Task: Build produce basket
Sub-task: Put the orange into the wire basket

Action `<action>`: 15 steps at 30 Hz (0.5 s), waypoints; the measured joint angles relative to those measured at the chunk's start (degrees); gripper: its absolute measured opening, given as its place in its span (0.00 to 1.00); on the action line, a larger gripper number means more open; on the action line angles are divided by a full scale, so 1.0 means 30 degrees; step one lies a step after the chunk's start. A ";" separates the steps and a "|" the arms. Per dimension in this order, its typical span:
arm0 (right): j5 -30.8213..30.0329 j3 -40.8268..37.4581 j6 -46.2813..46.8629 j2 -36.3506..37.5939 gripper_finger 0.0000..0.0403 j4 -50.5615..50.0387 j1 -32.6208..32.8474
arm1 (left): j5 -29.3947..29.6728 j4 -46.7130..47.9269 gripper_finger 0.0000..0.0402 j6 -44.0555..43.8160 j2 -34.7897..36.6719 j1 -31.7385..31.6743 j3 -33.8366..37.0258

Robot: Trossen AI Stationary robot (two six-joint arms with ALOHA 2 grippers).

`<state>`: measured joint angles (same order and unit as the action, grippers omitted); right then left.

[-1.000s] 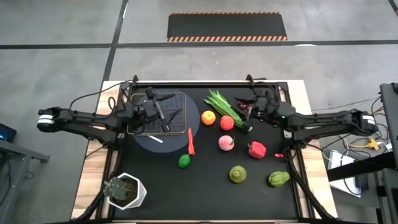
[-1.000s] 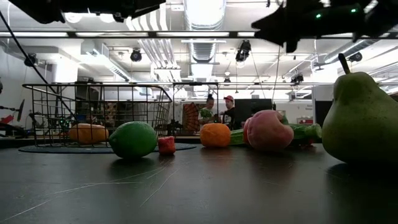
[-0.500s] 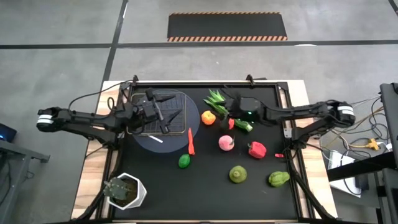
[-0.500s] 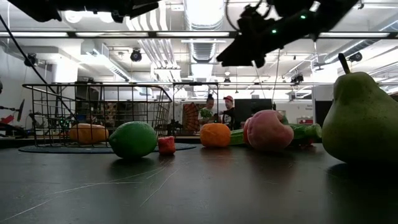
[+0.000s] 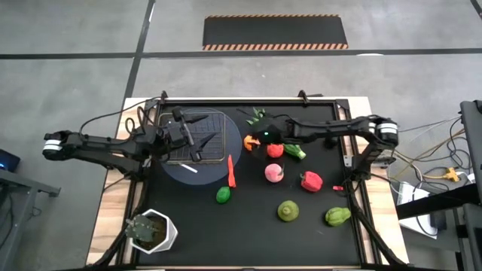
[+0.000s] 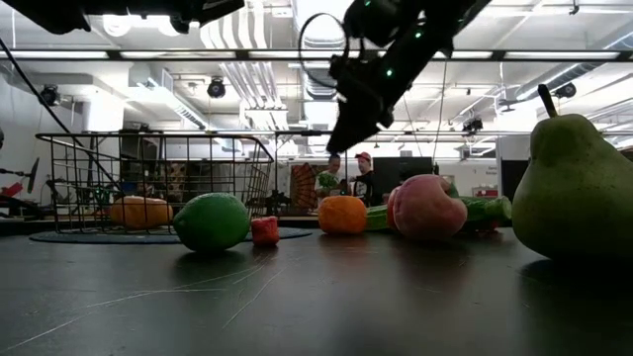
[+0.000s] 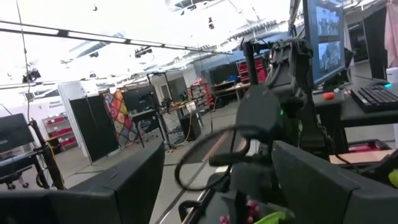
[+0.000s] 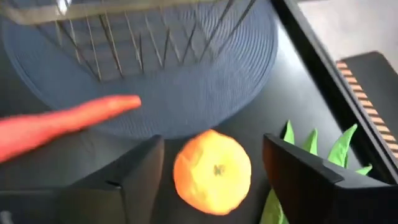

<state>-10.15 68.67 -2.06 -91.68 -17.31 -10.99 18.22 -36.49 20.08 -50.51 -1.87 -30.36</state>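
Right claw (image 8: 208, 165), fingers apart, hovers over orange fruit (image 8: 212, 171) beside chili (image 8: 59, 126) and basket (image 8: 130, 37).

No legible text, label, brand, number or sign appearing in any view, monitor screens in the room behind the table showing only blurred content, striped floor mat beyond the far table edge carrying a hazard pattern without lettering.

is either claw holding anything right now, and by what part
Nothing is held. The right claw stands open with the orange fruit between its fingers, not yet gripped. The left claw is open over the basket, empty.
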 joint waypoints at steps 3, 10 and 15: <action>-0.0147 0.0665 -0.0949 -0.1103 0.76 -0.1165 -0.0241 | 0.0000 -0.0002 0.69 0.0000 0.0035 0.0000 0.0056; 0.0451 0.0828 -0.1534 -0.2930 0.91 -0.1520 -0.0894 | 0.0000 -0.0023 0.69 0.0007 0.0390 0.0000 0.0302; 0.1863 0.0848 -0.1509 -0.3746 0.91 -0.1643 -0.1190 | 0.0000 -0.0023 0.69 -0.0019 0.0732 0.0000 0.0522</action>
<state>-4.56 71.22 -6.59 -102.92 -22.24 -14.56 18.22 -36.56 20.02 -48.31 -1.87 -28.79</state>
